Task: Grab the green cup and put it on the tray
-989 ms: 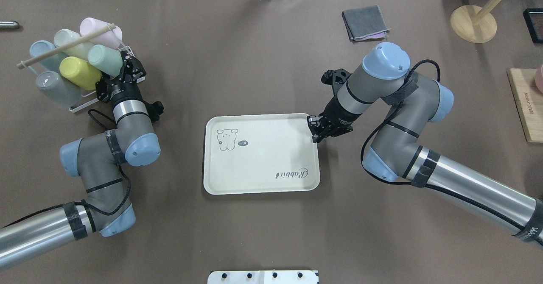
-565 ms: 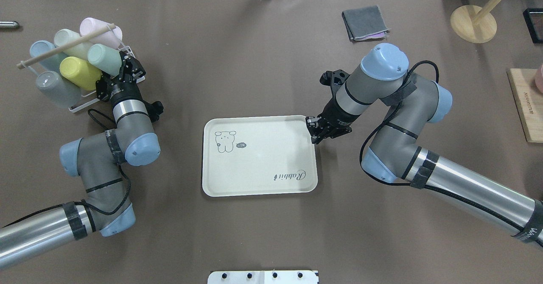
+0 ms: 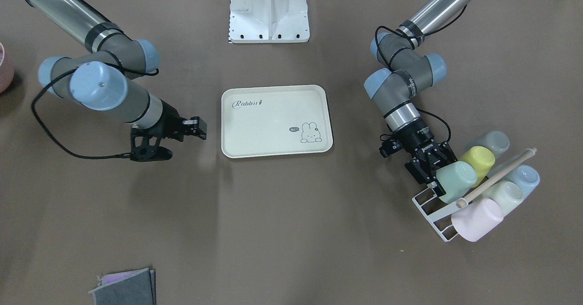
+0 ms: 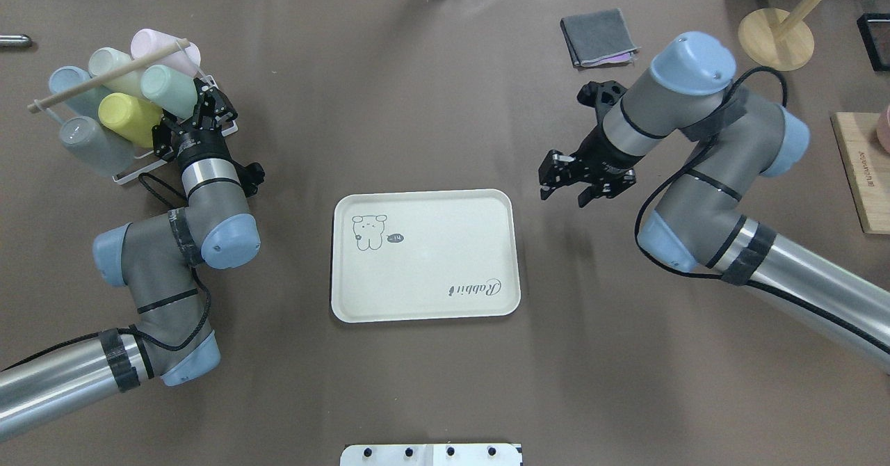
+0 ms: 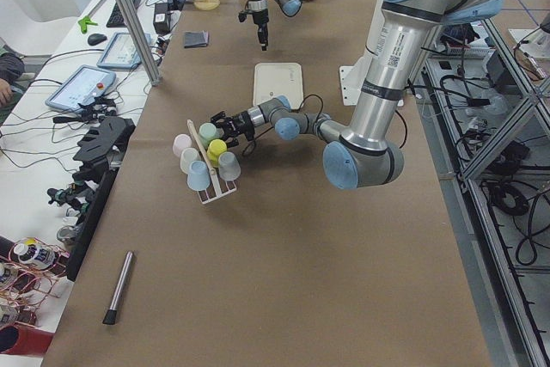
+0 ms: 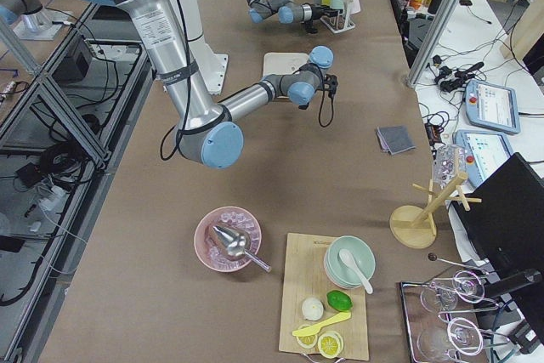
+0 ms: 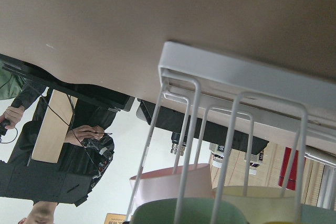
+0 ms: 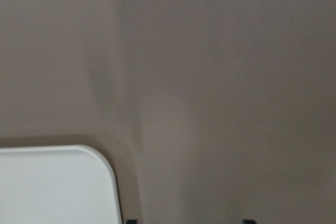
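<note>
At the overhead view's upper left, the left gripper (image 4: pixel 198 104) looks clamped on the green cup (image 4: pixel 169 90) lying in the white rack (image 4: pixel 126 175), well apart from the tray (image 4: pixel 424 264), so pulling out could snag the wooden rod (image 4: pixel 104 78) or the yellow cup (image 4: pixel 128 118) and drag the rack, while the right gripper (image 4: pixel 564 196) hangs empty with its 2 fingers apart.

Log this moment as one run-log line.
left gripper at green cup on rack, grip unclear | right gripper open, empty, beside tray

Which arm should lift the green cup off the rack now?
Left. The left end effector sits right at the green cup in the rack; the right end effector hangs open beside the tray, well away from that rack.
</note>
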Controlling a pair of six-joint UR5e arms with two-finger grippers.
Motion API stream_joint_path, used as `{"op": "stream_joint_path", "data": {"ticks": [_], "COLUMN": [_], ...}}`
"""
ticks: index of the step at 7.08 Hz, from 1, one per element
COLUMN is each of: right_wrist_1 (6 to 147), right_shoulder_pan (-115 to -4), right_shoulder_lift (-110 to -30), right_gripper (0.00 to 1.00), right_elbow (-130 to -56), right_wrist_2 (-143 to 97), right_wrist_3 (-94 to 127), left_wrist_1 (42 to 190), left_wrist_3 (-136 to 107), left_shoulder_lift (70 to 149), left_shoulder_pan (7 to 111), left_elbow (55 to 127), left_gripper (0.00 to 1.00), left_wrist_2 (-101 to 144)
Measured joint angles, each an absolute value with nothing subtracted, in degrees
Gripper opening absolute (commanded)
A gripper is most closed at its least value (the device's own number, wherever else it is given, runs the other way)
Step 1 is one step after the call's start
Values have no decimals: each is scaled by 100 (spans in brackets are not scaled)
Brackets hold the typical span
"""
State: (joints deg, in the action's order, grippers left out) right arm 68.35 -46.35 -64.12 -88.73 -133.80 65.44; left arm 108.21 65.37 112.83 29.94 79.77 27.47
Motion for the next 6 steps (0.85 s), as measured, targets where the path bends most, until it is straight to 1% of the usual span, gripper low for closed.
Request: {"op": "stream_joint_path", "data": {"ticks": [2, 4, 5, 6], "right_wrist_1": [7999, 9027, 9525, 10140], "right_shoulder_pan": [-5540, -6833, -7462, -8041], "right_shoulder_lift": [-7141, -8144, -8443, -8579], "right_gripper": [78, 79, 100, 100], "right_elbow": [-9671, -10142, -10249, -10357], "right_wrist_2": [-13400, -13399, -13396, -13302], "right_wrist_3": [5168, 2806, 1767, 833], "left_wrist_1": [10984, 11480, 11667, 11748], "left_wrist_3": [7076, 7842, 8158, 8385], "left_shoulder_lift": [11188, 11040, 10936, 10815], "left_shoulder_pan": [3011, 3018, 3020, 3022], "left_elbow": [8134, 8219, 8320, 8479], "left_gripper": [50, 51, 51, 51], "left_wrist_2": [2611, 2477, 2445, 2430]}}
